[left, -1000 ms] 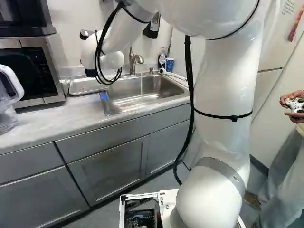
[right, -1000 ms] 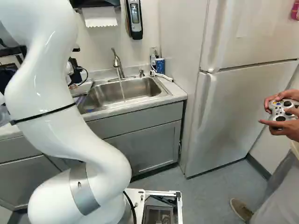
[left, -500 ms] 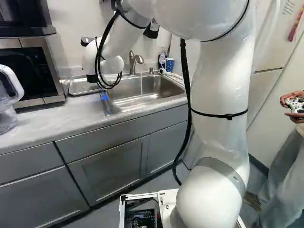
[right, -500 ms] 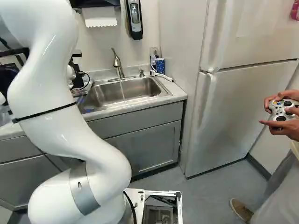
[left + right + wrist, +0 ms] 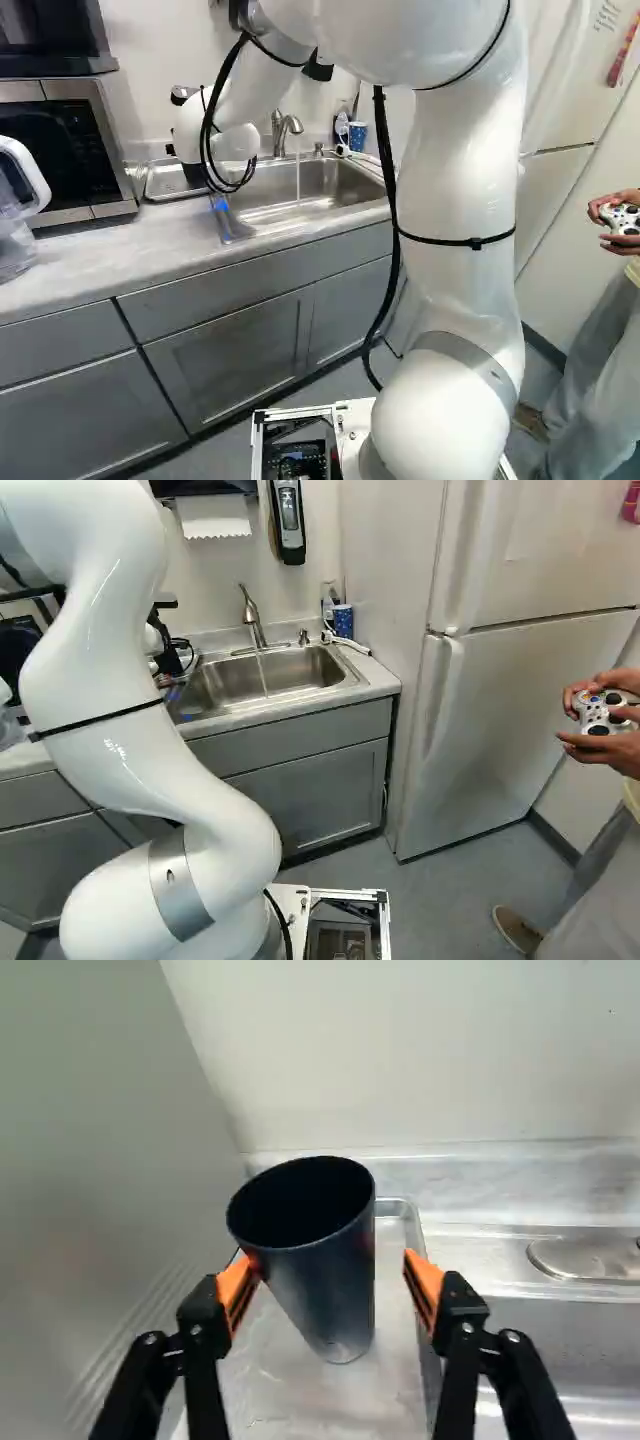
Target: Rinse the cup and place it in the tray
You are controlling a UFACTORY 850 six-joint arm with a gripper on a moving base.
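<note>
A dark part of my gripper (image 5: pixel 195 175) shows beneath the white wrist, over the metal tray (image 5: pixel 162 184) beside the sink, in the left base view. Seen from the wrist, the gripper (image 5: pixel 328 1272) stands open around a dark cup (image 5: pixel 340 1295). One orange pad touches the cup's side near its rim; the other stands apart from it, with a gap. The cup's mouth faces up toward the camera and its base appears to rest on the tray (image 5: pixel 300 1405); whether it stands quite upright I cannot tell. Water runs from the faucet (image 5: pixel 252 615) into the sink (image 5: pixel 225 680).
A microwave (image 5: pixel 75 150) and a clear pitcher (image 5: pixel 15 215) stand on the counter left of the tray. A blue patterned cup (image 5: pixel 343 621) is behind the sink's far corner, near the refrigerator (image 5: pixel 480 710). The wall rises right behind the tray.
In the left base view my upper arm has shifted a little to the left, and more of the dark part under the wrist shows over the tray. The base has stayed put.
</note>
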